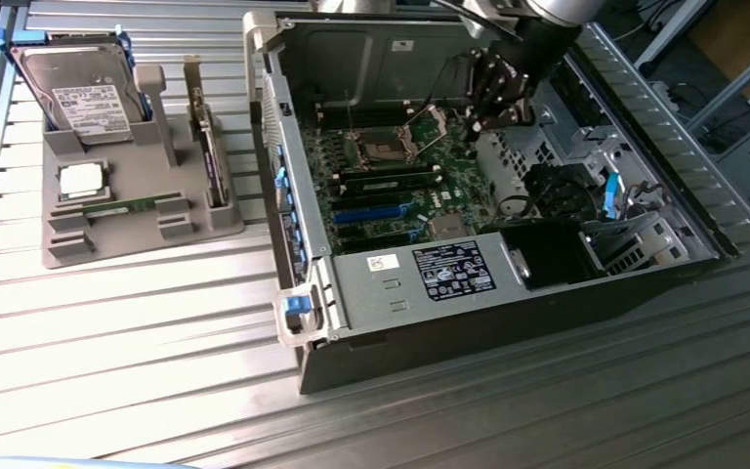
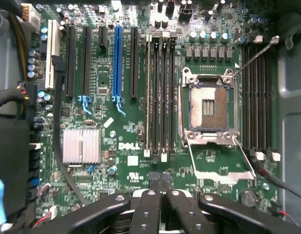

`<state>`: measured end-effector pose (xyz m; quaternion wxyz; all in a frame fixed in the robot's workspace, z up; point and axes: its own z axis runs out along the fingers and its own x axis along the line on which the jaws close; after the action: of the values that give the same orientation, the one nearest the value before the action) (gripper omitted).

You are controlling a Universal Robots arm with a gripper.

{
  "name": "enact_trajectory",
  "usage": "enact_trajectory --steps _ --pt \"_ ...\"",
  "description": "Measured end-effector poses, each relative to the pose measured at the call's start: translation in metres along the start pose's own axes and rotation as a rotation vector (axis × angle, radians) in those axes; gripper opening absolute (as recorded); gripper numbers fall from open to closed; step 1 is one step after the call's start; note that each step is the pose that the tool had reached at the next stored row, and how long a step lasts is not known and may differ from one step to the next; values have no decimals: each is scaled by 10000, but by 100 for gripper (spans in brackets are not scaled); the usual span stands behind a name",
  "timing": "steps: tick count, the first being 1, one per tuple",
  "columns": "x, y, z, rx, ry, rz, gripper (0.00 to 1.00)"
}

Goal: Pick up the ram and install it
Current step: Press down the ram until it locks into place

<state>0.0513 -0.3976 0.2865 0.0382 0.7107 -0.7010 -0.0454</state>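
The ram [image 1: 121, 207], a thin green stick, lies flat in the grey holder tray [image 1: 141, 239] at the exterior view's left, outside the computer case. My gripper [image 1: 499, 103] hangs inside the open case [image 1: 300, 244], above the far part of the motherboard [image 1: 389, 166] and well away from the ram. In the wrist view my gripper [image 2: 162, 207] is shut, its black fingers [image 2: 149, 212] pressed together with nothing visible between them. Below it lie the long memory slots [image 2: 159, 97] and the open processor socket [image 2: 209, 105].
The tray also holds a hard drive [image 1: 82, 98], a square processor chip [image 1: 82, 181] and an upright card with a metal bracket [image 1: 206, 147]. A power supply [image 1: 440, 269], cables [image 1: 519, 200] and drive bays [image 1: 623, 239] crowd the case's near end. Ribbed metal tabletop [image 1: 141, 342] surrounds everything.
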Motion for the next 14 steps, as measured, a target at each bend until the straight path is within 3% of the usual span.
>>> enact_trajectory --steps 4,8,10,14 --pt "-1 -34 -159 -1 2 1 11" --pt "-3 -83 -430 -1 2 1 11" --pt "-4 -92 -515 0 0 0 11" --pt "-3 -109 -548 1 -3 0 11"
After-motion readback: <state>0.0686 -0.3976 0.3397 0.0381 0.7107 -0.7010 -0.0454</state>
